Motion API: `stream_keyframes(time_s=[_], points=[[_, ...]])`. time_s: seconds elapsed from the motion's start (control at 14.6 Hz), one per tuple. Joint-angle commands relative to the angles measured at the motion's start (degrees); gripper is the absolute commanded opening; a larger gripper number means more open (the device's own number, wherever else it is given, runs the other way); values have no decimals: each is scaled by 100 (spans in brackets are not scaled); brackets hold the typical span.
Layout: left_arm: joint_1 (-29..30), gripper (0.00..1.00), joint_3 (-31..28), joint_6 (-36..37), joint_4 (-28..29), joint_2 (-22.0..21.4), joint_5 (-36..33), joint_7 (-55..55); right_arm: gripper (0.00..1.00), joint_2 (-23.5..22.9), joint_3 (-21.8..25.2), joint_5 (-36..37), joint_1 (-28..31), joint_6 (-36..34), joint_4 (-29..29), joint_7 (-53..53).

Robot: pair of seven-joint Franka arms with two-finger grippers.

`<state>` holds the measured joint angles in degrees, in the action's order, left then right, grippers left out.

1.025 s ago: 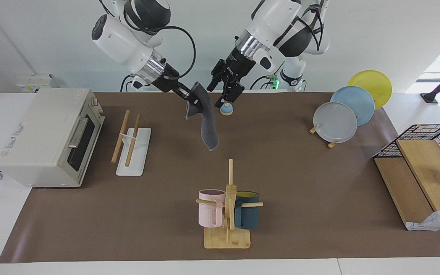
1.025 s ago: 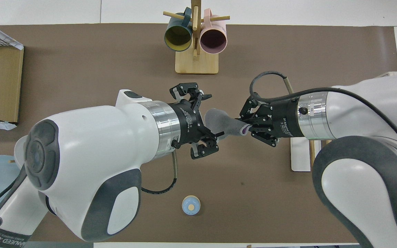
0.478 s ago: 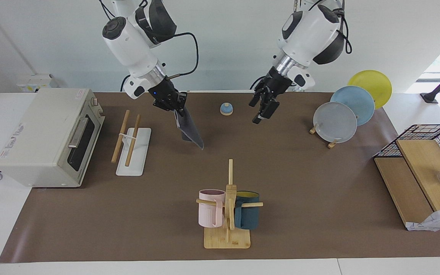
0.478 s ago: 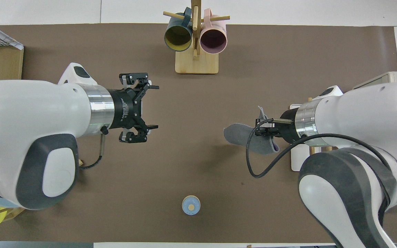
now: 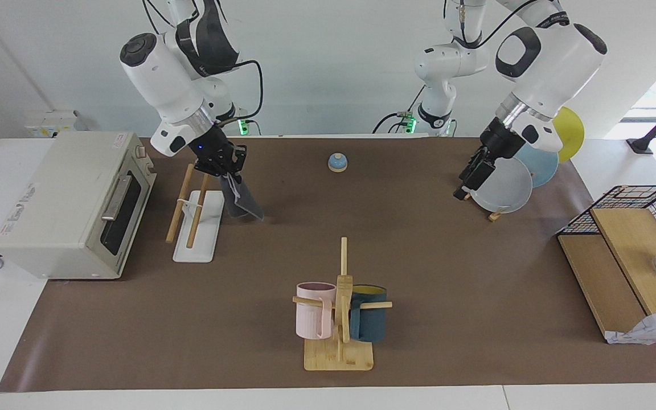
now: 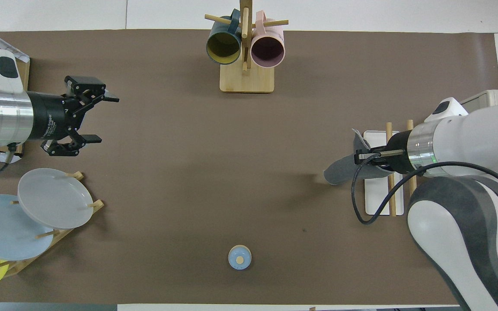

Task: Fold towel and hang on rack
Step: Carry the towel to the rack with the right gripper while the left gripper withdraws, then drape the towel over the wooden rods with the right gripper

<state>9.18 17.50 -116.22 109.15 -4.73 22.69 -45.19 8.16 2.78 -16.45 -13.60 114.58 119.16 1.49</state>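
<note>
Facing view: we see right gripper clenched on towel, grey face out, towel hanging over table just beside rack, not on its rods. We see left gripper, fingers spread, empty, well apart from rack, up beside grey plate.

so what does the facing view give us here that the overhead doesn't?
Facing only: the toaster oven's door, the wire basket, and both arms' full height with the towel hanging in the air beside the rack.
Overhead only: the mugs' open mouths, and the left hand plainly open.
Both: the right hand shut on the towel by the rack, the plates, the mug stand, the small blue knob.
</note>
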Motion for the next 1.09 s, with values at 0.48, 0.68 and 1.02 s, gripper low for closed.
stream_keyframes(time_s=[0.48, 0.68, 1.02], points=[[198, 100, 52, 2339, -1861, 525, -2136, 3444, 0, 291, -50, 195, 928, 214, 529, -992], [-1088, 100, -1181, 3042, -2213, 587, -2312, 3807, 0, 300, -41, 195, 1140, 214, 565, -1177], [-1420, 100, -1583, 2765, -1548, 271, -2207, 4221, 0, 291, -59, 465, 965, 257, 565, -1054]])
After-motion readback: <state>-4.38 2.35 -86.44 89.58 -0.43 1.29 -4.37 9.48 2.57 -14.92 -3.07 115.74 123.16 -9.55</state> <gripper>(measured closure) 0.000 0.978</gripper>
